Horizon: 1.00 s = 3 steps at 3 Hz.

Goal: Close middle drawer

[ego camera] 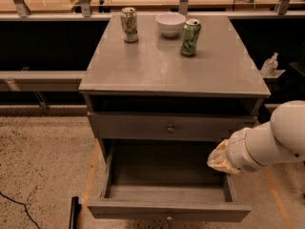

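Note:
The middle drawer (167,210) is a grey drawer pulled far out at the bottom of the grey cabinet (171,66). Its deep box is empty, and its low front panel has a small round knob (169,218) at the centre. My gripper (219,159), on a white arm (271,142) reaching in from the right, hangs over the drawer's right wall, inside the box's back right part. Above it is a shut drawer front with a like knob (170,128), and an open dark slot lies under the cabinet top.
On the cabinet top stand two drink cans (129,25) (190,37) and a white bowl (170,23). A light wooden counter runs behind. A bottle (269,65) stands at the right. A black cable (19,206) lies on the speckled floor at the left.

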Motion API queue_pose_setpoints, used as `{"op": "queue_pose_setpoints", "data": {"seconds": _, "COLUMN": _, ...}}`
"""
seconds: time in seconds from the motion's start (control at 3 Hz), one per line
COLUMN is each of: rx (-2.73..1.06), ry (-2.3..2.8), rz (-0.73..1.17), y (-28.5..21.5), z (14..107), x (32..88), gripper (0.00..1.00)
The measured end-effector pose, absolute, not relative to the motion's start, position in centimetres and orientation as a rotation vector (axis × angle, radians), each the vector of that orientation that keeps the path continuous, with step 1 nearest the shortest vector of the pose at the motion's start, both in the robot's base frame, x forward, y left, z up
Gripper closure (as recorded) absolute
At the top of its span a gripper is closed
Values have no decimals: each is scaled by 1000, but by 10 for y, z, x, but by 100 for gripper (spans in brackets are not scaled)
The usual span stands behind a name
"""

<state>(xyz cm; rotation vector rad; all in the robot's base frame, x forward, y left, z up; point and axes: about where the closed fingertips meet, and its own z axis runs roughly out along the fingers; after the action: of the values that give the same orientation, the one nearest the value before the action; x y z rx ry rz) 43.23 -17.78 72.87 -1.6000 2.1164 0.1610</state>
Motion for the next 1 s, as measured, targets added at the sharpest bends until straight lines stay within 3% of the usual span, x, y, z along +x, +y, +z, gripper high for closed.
{"op": "queue_pose_setpoints", "data": {"seconds": 1.0, "rx": -1427, "ry": 2113, "rz": 162, "y": -186, "z": 634, "x": 400, "gripper": 100}}
